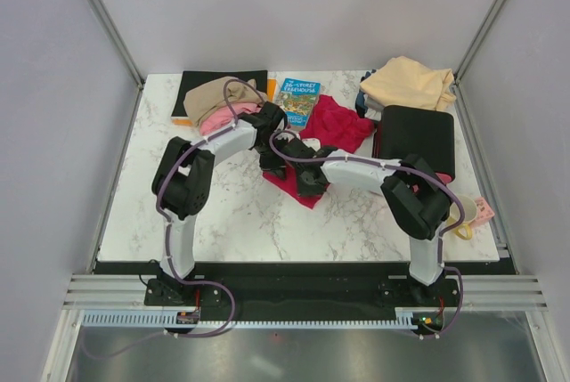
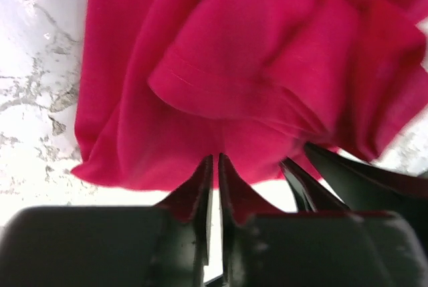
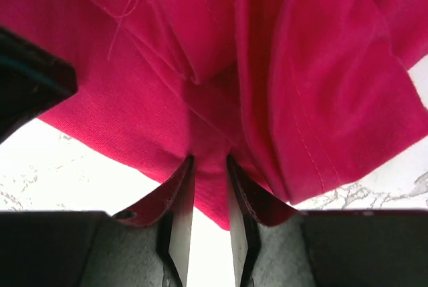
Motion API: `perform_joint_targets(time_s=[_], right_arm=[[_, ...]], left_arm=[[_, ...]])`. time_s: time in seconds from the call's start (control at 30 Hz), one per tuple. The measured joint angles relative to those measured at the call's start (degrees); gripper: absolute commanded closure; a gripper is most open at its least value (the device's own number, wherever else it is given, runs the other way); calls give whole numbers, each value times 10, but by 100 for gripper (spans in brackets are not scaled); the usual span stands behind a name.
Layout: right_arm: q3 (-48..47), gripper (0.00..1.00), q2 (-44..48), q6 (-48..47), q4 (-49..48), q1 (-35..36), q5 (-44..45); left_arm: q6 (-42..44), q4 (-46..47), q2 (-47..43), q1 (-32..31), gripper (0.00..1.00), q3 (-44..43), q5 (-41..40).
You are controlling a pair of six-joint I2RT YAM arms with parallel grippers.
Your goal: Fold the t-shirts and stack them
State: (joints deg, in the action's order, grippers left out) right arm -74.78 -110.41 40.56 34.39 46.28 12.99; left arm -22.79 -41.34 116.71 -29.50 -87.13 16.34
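The crimson red t-shirt lies crumpled mid-table, its near edge lying under both grippers. My left gripper is shut on the shirt's hem, seen in the left wrist view with the red cloth lying ahead of it. My right gripper sits just right of it, closing on a fold of the same shirt in the right wrist view. The tan-brown t-shirt and the pink t-shirt lie bunched at the back left. The peach-cream t-shirt lies at the back right.
A flat black mat lies under the tan and pink shirts. A blue illustrated book lies behind the red shirt. A black case sits to the right. A pink object and a yellow ring lie at the right edge.
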Motion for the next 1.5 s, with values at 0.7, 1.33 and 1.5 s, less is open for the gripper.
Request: perform_joint_targets(time_s=[0.7,1.33,1.5], right_arm=[[15,100,17,24,52,44,-45],[115,100,163,127,160,141,-71],[172,75,209,145,173,142,-68]], left_arm=[[-2,-20,-44,-35,98,120,-8],[-4,-100,-130,-159,98,212,18],[-16,-101,-130,-203,98,213,22]])
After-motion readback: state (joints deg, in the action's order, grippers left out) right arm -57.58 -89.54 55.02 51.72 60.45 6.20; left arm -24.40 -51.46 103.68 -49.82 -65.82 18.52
